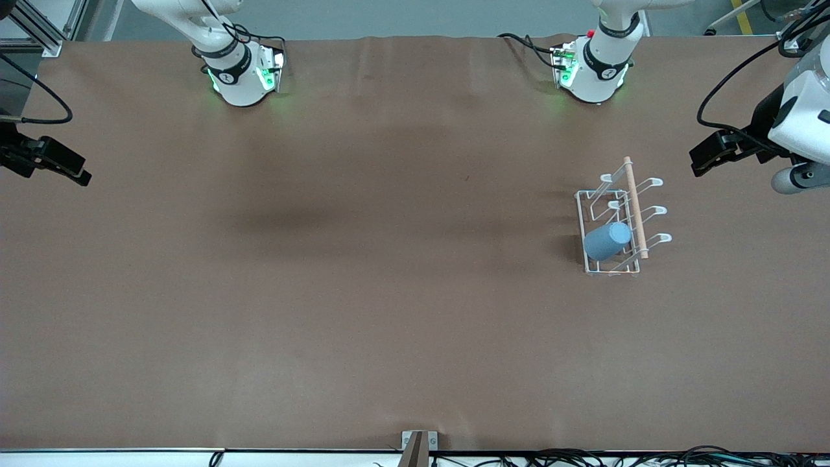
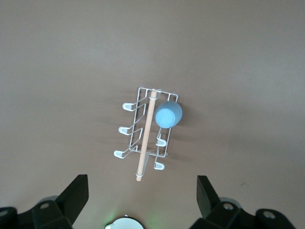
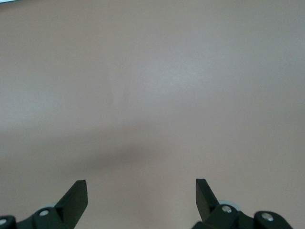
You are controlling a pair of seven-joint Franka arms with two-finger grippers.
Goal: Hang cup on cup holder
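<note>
The cup [image 1: 608, 240] sits on one prong of the cup holder [image 1: 615, 224], tilted, on the side of the rack toward the right arm's end and at the rack's end nearer the front camera. The cup holder stands on the brown table [image 1: 363, 292] toward the left arm's end, its wooden rod [image 1: 635, 206] running along the top above the wire prongs. The left gripper [image 1: 700, 163] hangs in the air over the table's edge at the left arm's end, well apart from the cup holder, with its fingers [image 2: 76, 193] spread wide and nothing between them. In the left wrist view the cup [image 2: 168, 115] and the cup holder [image 2: 143, 138] lie clear of both fingertips, between their lines but far off from them, with bare table around. The right gripper [image 1: 76, 174] waits over the table's edge at the right arm's end, well apart from the cup, its fingers [image 3: 77, 195] also released and empty, with only bare table [image 3: 152, 95] showing beneath them.
</note>
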